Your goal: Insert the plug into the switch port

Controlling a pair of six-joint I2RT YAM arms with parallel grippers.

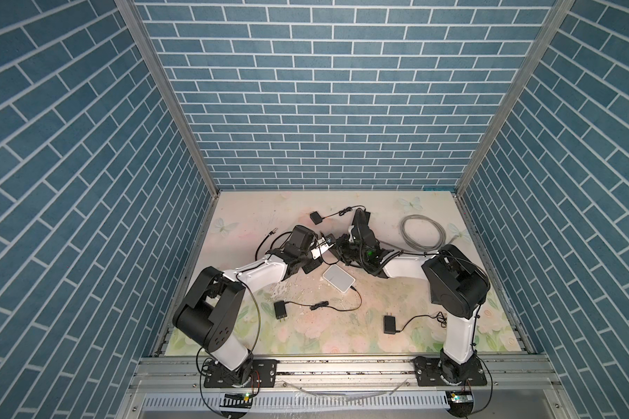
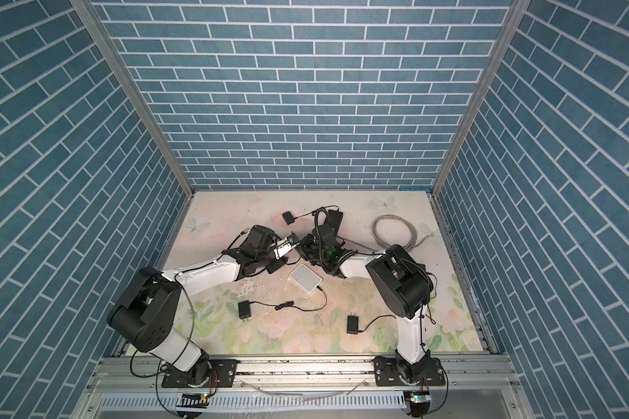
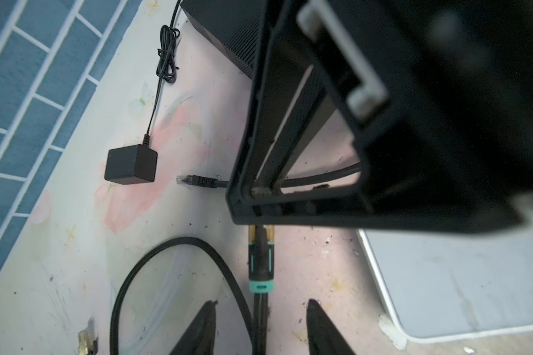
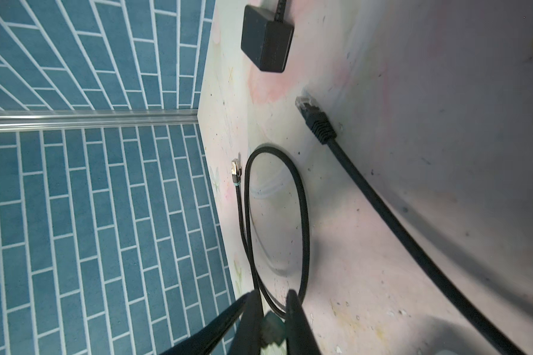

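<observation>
Two grippers meet tip to tip over the middle of the table [image 1: 255, 206], just beyond the far edge of the white switch [image 1: 338, 278].

1. Plug [image 3: 260, 261]: black body with teal stripes, a teal collar and gold-coloured sides at the front. It lies on the line between the two grippers, apart from the white switch. Its front end is hidden behind the right gripper's frame. It does not touch the table.

2. Right gripper [image 4: 273, 293]: jaws drawn together, pinching a teal-and-black part of the plug.

3. Left gripper [image 3: 262, 302]: fingers [image 3: 203, 329] apart, touching nothing. The plug sits just ahead of their tips, and its cable [image 3: 179, 242] passes back through the gap.

4. Cable: black. It loops on the table to the left and ends in a second connector [image 4: 236, 169] lying near the left wall.

5. White switch: flat, with rounded corners. A thin black lead enters at its near-right corner. Its ports are not visible.

6. Loose black plug [image 3: 194, 180]: lies flat, beside the square black adapter [image 3: 131, 166] at far centre.

7. Black box [image 3: 228, 33]: at far centre, behind the grippers.

8. Grey cable coil [image 1: 423, 234]: at far right.

9. Pronged adapters: one [image 1: 279, 310] near-left of the white switch, another [image 1: 390, 324] near-right.
</observation>
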